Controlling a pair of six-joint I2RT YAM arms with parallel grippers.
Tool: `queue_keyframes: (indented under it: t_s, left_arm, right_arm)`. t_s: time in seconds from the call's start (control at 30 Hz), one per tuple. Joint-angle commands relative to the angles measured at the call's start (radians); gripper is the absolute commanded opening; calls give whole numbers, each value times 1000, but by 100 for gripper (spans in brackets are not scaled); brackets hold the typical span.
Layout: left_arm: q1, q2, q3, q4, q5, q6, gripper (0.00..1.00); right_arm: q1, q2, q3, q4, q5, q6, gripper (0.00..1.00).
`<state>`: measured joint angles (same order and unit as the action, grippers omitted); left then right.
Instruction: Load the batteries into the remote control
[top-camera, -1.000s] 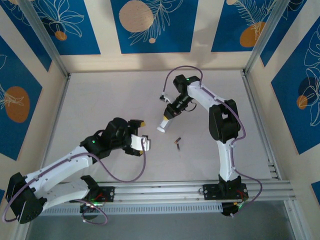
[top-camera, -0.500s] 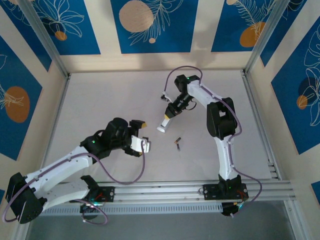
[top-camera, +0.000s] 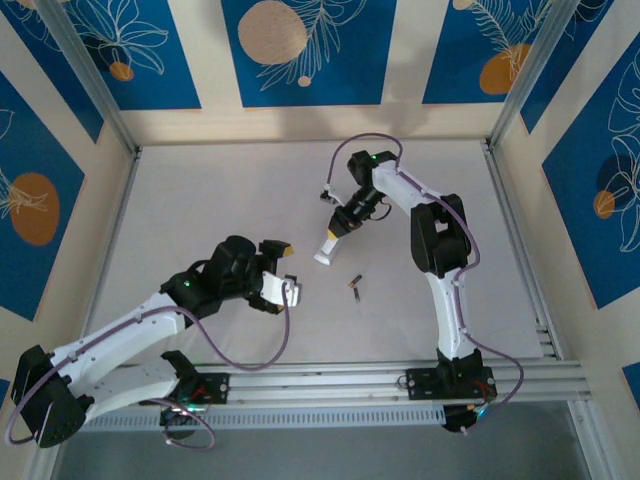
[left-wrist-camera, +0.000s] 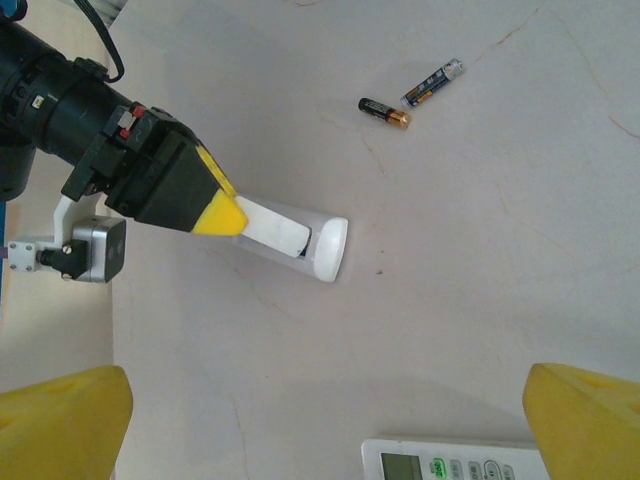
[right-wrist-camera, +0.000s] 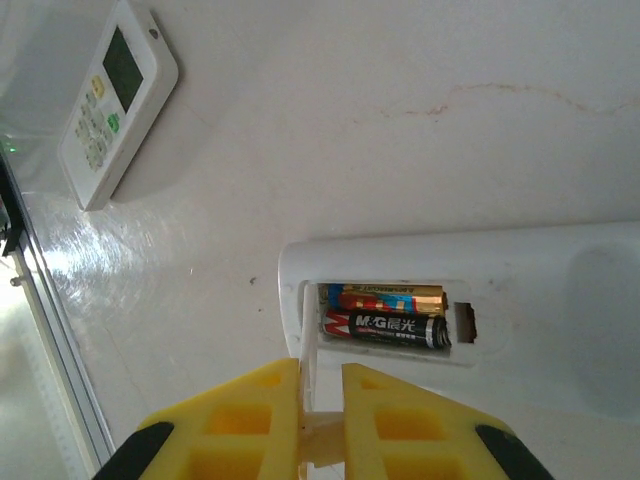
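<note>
Setting: white table (top-camera: 220, 190) boxed in by blue flowered panels (top-camera: 300, 50), both arms reaching in from the near edge.
Right gripper (right-wrist-camera: 321, 378): clamped narrow on a thin white piece, by the look of it the battery cover (left-wrist-camera: 272, 228), which runs from the yellow fingertips into the end of the handset.
Remote control (right-wrist-camera: 560, 290): lying back-up near mid-table, bay open to the wrist camera.
Batteries (right-wrist-camera: 385, 298): two seated side by side in the bay, an orange-labelled one above and a black one (right-wrist-camera: 390, 328) below.
Loose cells (left-wrist-camera: 385, 112): two more lying together on the bare table, near the handset but clear of it, touched by nothing.
Left gripper (left-wrist-camera: 325, 420): spread wide, holding nothing, hanging well above the table, in view of a second remote (left-wrist-camera: 455, 462) with a small screen.
Just changed: very little. Right fingers came down a touch over the last second; the handset stayed put. Left arm and loose cells exactly where they were.
Meaning for the task: probably past the loading step for this handset and working the cover.
Watch for: cover slipping out of the pinch, or the light handset skating instead of the cover seating.
</note>
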<state>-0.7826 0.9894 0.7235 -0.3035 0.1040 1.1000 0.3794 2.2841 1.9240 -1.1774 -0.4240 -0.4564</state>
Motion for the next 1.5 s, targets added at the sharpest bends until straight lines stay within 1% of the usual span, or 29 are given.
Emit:
queue_keyframes:
  t_s: [0.0, 0.27, 0.53, 0.67, 0.77, 0.9, 1.13, 1.37, 1.47]
  left_arm:
    - [10, -12, -15, -3, 23, 14, 100]
    - [11, -11, -16, -2, 23, 15, 100]
    - [11, -11, -18, 1, 26, 14, 100]
    - [11, -12, -19, 4, 26, 15, 100]
    - [10, -11, -19, 4, 26, 15, 100]
    - [11, -12, -19, 4, 29, 15, 100]
    - [10, -11, -19, 6, 30, 13, 100]
    - [10, -13, -18, 6, 33, 13, 100]
    - [11, -15, -19, 6, 34, 14, 100]
  right_arm:
    - [8, 29, 4, -42, -57, -28, 14]
    - [14, 50, 0, -53, -74, -30, 14]
    - [22, 58, -10, -45, 11, -10, 14]
    - [21, 52, -4, -44, 9, 3, 15]
    - [27, 58, 3, -48, 24, 27, 19]
    - [32, 53, -17, -34, 33, 55, 21]
    - [21, 3, -47, 17, 46, 91, 29]
    - [21, -22, -35, 38, 79, 121, 41]
    - [26, -36, -33, 62, 112, 142, 47]
